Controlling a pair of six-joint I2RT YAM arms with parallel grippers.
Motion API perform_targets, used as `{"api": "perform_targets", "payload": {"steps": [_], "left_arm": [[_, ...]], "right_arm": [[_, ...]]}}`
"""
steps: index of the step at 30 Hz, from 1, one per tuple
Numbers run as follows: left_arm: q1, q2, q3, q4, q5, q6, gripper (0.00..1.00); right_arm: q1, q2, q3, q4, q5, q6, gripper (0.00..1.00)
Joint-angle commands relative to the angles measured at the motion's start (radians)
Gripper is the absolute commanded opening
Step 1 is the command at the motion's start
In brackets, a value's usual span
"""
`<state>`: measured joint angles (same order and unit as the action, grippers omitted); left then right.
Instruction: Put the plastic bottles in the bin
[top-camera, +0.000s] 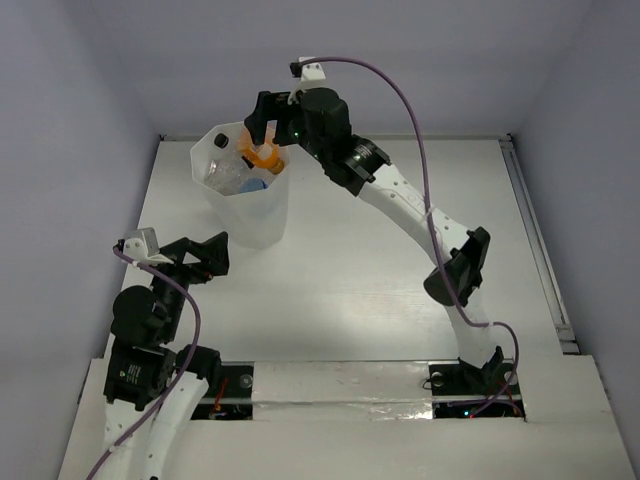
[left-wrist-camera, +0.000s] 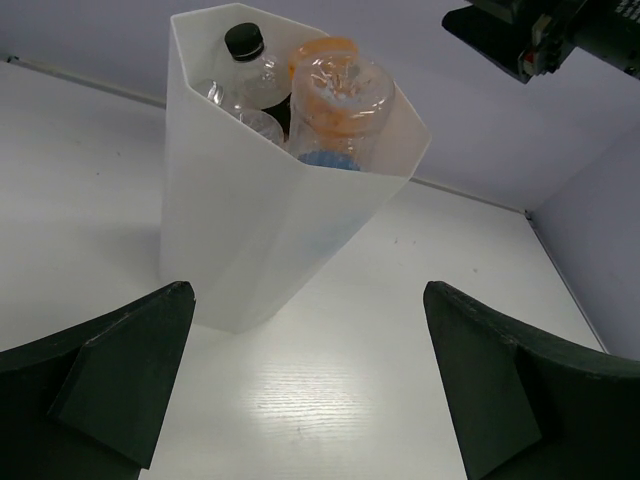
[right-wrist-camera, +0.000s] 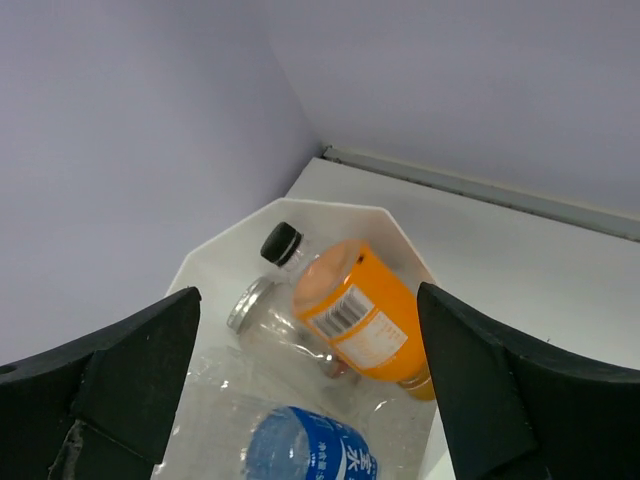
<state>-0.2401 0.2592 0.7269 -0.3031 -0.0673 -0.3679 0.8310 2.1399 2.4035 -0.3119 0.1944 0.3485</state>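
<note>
Enclosed white booth.
- Table (top-camera: 400, 290): white top with faint wood grain (clearest from the left wrist view), matte, with a soft bright patch of overhead light near its middle.
- Back wall (top-camera: 420, 60), left wall (top-camera: 60, 150) and right wall (top-camera: 595, 150): plain pale lilac-grey, closing the table in on three sides.
- Metal rail (top-camera: 540, 250): runs along the table's right edge.
- Grey seam strip (right-wrist-camera: 480, 185): lies where the tabletop meets a wall.
- White board (top-camera: 340, 445): spans the near edge.
- Glossy strip (top-camera: 340, 405): crosses the board's far side.
- Shadows are soft and short.
</note>
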Motion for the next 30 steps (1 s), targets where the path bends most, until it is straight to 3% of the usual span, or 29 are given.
{"api": "perform_targets", "payload": {"steps": [1,3,6,8,9,10,11,16,19,20,21,22,25,26,30], "left_arm": [[0.002,0.002,0.005,0.056,0.011,0.003,0.99],[0.002,0.000,0.012,0.055,0.008,0.000,0.99],[0.002,-0.003,0.035,0.050,0.006,-0.009,0.99],[0.002,0.005,0.058,0.047,0.017,-0.016,0.99],[0.002,0.008,0.066,0.045,0.020,-0.016,0.99],[0.002,0.021,0.084,0.042,0.026,-0.019,0.99],[0.002,0.028,0.094,0.039,0.037,-0.020,0.99],[0.002,0.069,0.153,0.062,0.066,-0.034,0.99],[0.002,0.089,0.183,0.065,0.095,-0.037,0.99],[0.002,0.092,0.187,0.067,0.092,-0.037,0.99],[0.002,0.095,0.187,0.065,0.089,-0.037,0.99],[0.002,0.097,0.187,0.061,0.083,-0.037,0.99],[0.002,0.089,0.181,0.035,0.038,-0.034,0.99],[0.002,0.086,0.172,0.029,0.021,-0.031,0.99],[0.002,0.072,0.140,0.021,0.012,-0.042,0.99]], "right_arm": [[0.000,-0.113,-0.006,0.056,-0.024,-0.025,0.95],[0.000,-0.152,-0.044,0.059,-0.032,-0.022,0.95],[0.000,-0.259,-0.183,0.100,-0.032,-0.005,0.86],[0.000,-0.343,-0.298,0.176,-0.039,0.010,0.60],[0.000,-0.442,-0.366,0.209,-0.041,0.015,0.41],[0.000,-0.498,-0.502,0.238,-0.044,0.024,0.10],[0.000,-0.555,-0.571,0.296,-0.047,0.029,0.01],[0.000,-1.013,-0.972,0.445,0.028,0.020,0.00],[0.000,-1.220,-1.187,0.448,0.118,0.017,0.20],[0.000,-1.349,-1.266,0.415,0.146,0.021,0.37],[0.000,-1.412,-1.303,0.389,0.180,0.026,0.47],[0.000,-1.474,-1.339,0.364,0.247,0.041,0.67],[0.000,-1.699,-1.457,0.228,0.358,0.075,0.95],[0.000,-1.745,-1.478,0.162,0.425,0.090,1.00],[0.000,-1.868,-1.534,0.073,0.516,0.113,1.00]]}}
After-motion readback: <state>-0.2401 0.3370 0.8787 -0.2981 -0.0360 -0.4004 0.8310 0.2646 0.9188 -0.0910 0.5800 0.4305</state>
